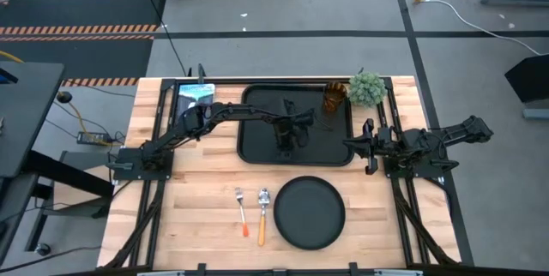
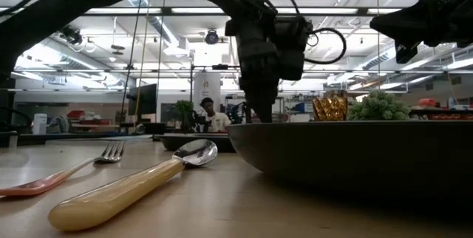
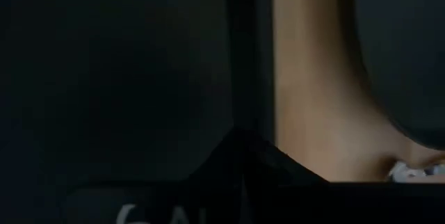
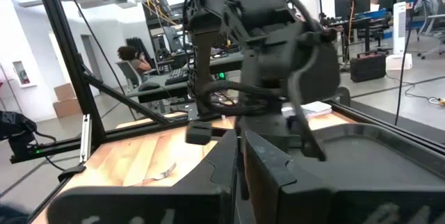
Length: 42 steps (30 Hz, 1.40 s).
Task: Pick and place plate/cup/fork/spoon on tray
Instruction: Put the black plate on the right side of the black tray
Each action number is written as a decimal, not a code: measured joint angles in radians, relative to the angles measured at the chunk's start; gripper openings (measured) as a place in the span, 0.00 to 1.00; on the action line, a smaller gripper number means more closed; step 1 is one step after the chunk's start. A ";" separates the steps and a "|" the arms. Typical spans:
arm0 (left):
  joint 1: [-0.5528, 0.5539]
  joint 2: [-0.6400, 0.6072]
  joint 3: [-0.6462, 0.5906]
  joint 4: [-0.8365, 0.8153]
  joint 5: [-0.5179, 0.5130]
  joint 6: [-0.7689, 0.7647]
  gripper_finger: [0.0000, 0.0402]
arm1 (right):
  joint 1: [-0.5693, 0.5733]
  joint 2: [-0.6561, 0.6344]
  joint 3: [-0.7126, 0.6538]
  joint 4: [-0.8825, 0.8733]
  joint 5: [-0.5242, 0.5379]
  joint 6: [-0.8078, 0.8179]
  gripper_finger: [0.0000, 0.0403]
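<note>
The black tray (image 1: 257, 139) lies at the table's far middle. The amber cup (image 1: 333, 98) stands in its far right corner and also shows in the low view (image 2: 329, 108). The round black plate (image 1: 309, 213) lies on the wood near the front edge. The spoon (image 1: 262, 214) and the fork (image 1: 242, 207) lie to the plate's left. My left gripper (image 1: 283, 145) points down over the tray's middle, shut and empty. My right gripper (image 1: 358, 146) is shut and empty, level, just off the tray's right edge. My left gripper points down low over the tray's floor (image 3: 104, 78). The plate's rim hides its fingertips in the low view, so I cannot tell whether they touch the tray.
A fuzzy green plant ball (image 1: 366, 88) stands at the tray's far right corner, beside the cup. A blue-and-white flat item (image 1: 196, 95) lies at the table's far left. Bare wood (image 1: 206, 182) shows left of the fork.
</note>
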 joint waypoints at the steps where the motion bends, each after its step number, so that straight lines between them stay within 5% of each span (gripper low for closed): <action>1: -0.009 0.000 0.000 -0.015 -0.001 -0.013 0.02 | 0.000 0.000 0.000 0.004 0.000 0.000 0.08; 6: -0.066 -0.001 0.000 -0.038 -0.042 -0.054 0.05 | 0.000 0.000 0.000 0.018 0.000 0.000 0.08; 11: -0.127 -0.001 0.000 -0.018 -0.101 -0.122 0.18 | 0.000 0.000 0.000 0.019 0.000 0.000 0.08; 21: -0.176 0.000 -0.001 -0.077 -0.044 -0.135 0.41 | 0.000 0.000 0.000 0.021 0.000 0.000 0.08; 26: -0.163 0.000 -0.001 -0.100 0.091 -0.143 0.43 | 0.000 0.000 0.000 0.021 0.000 0.000 0.08; 32: -0.181 0.000 -0.001 -0.087 0.103 -0.180 0.43 | 0.000 0.000 0.000 0.021 0.000 0.000 0.08; 42: -0.222 0.001 -0.002 0.012 -0.074 -0.229 0.43 | 0.000 0.000 0.000 0.020 0.000 0.000 0.08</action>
